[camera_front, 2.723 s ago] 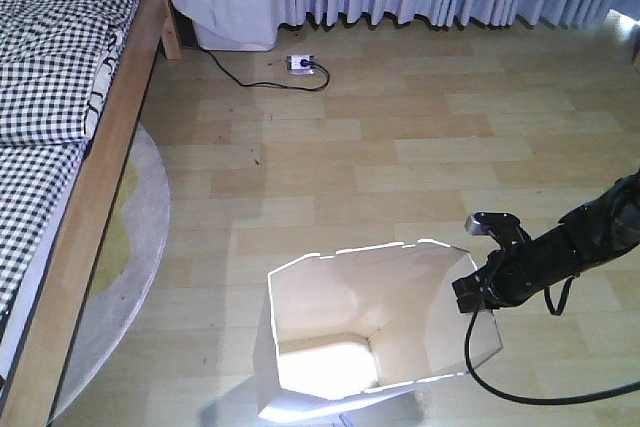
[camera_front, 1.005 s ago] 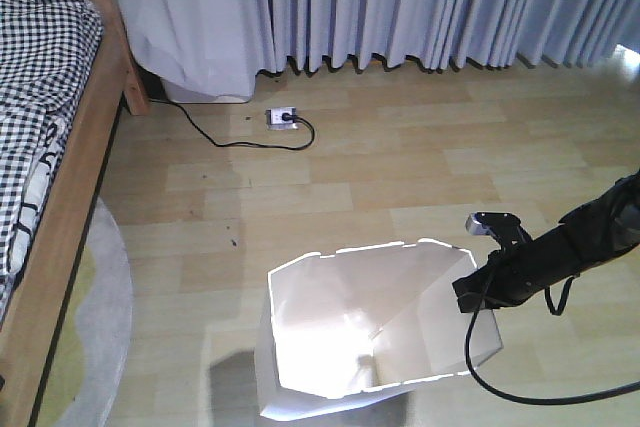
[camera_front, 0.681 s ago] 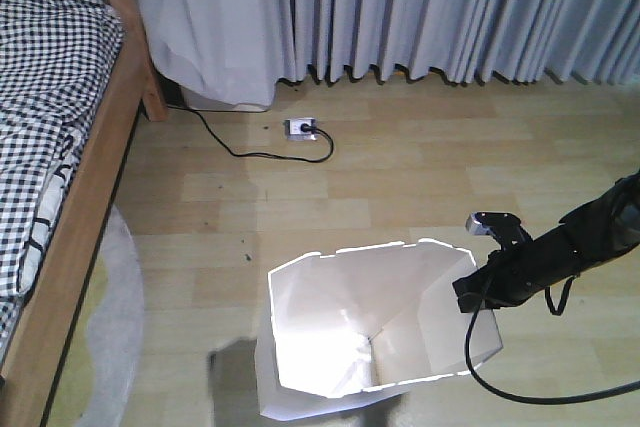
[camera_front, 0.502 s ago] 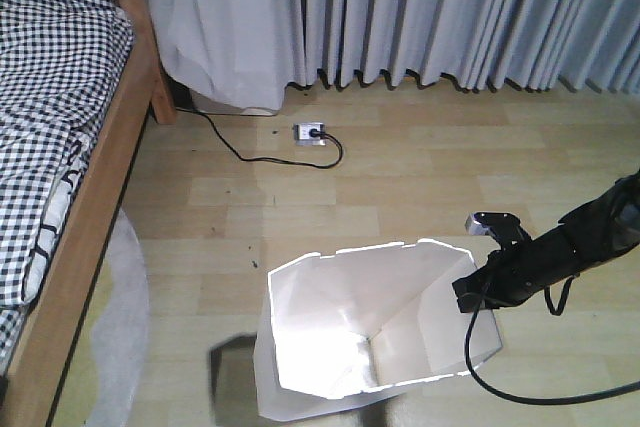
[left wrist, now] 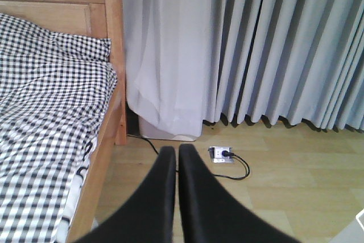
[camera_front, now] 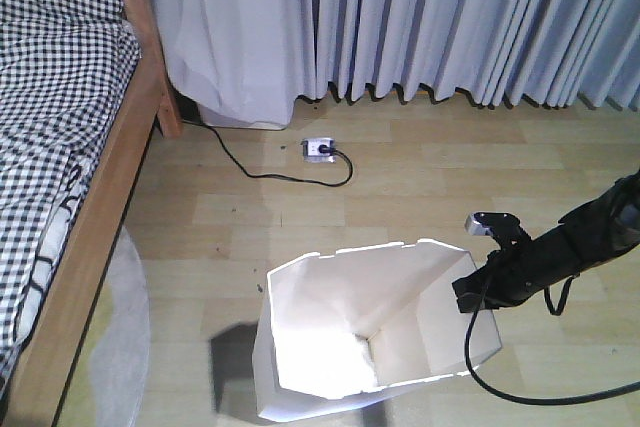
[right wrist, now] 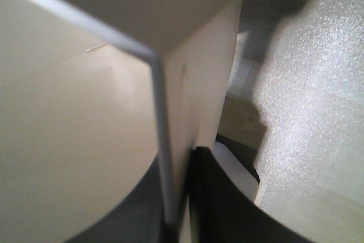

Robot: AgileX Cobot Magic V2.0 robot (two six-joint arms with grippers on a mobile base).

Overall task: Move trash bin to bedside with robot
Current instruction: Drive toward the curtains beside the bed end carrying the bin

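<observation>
Trash bin (camera_front: 330,297) sits near, centre-right of the front view, in the same spot of the frame as in the earlier pictures. The right tool (camera_front: 472,295) stays clamped on the bin's right rim. The right wrist view confirms this: the thin white wall (right wrist: 85,140) is pinched between the dark fingers (right wrist: 202,197).

What has changed is the room around the bin, so I judge the base is moving and taking the bin along. Cannot tell whether the bin is lifted or dragged across the floor (camera_front: 420,197).

Bin contents: nothing visible. The inside is cream with bright glare on the bottom, so it looks empty.

Left tool (left wrist: 177,186) is narrow, fingers pressed together, holding nothing and pointing at the far wall.

The rug (camera_front: 120,347) at near left now shows only a sliver, less than before. The bed (camera_front: 70,127) is at left, and its head end and post are in view. The bin is near the bed but still apart from it, so the task is well along but not done.

The power strip (camera_front: 318,148) and cable (camera_front: 250,165) have dropped lower in the frame. The curtains (camera_front: 450,17) are far and fill more of the top than before.
</observation>
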